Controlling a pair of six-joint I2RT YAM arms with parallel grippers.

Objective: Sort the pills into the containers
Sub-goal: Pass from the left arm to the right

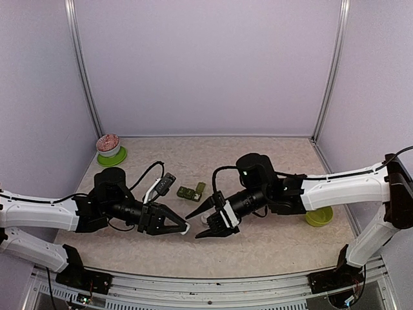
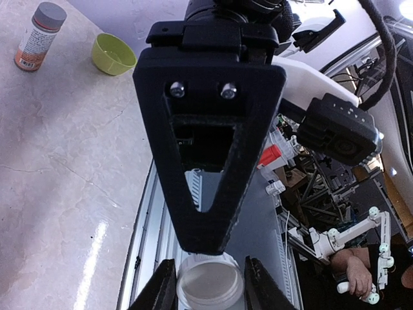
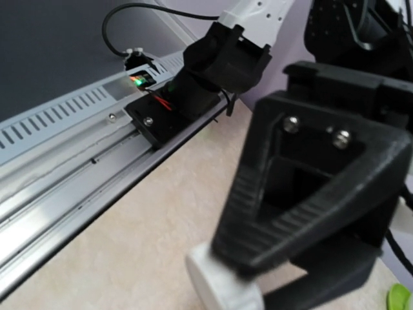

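My left gripper [image 1: 182, 227] is shut on a small white round jar [image 2: 210, 283], one finger on each side of it. The right gripper [image 1: 201, 223] meets it tip to tip over the front middle of the table. Its jaws stand apart around the jar's far end. The black right fingers are closing but don't yet touch the jar. The jar [image 3: 222, 284] shows blurred at the bottom of the right wrist view. The containers [image 1: 191, 192], a dark green strip, lie just behind both grippers. No single pill can be made out.
A dish with a reddish speckled heap [image 1: 108, 143] sits on a green bowl at the back left. A lime-green bowl [image 1: 319, 216] stands at the right, beside a grey-capped bottle [image 2: 39, 35]. The metal rail [image 3: 77, 187] runs along the near edge.
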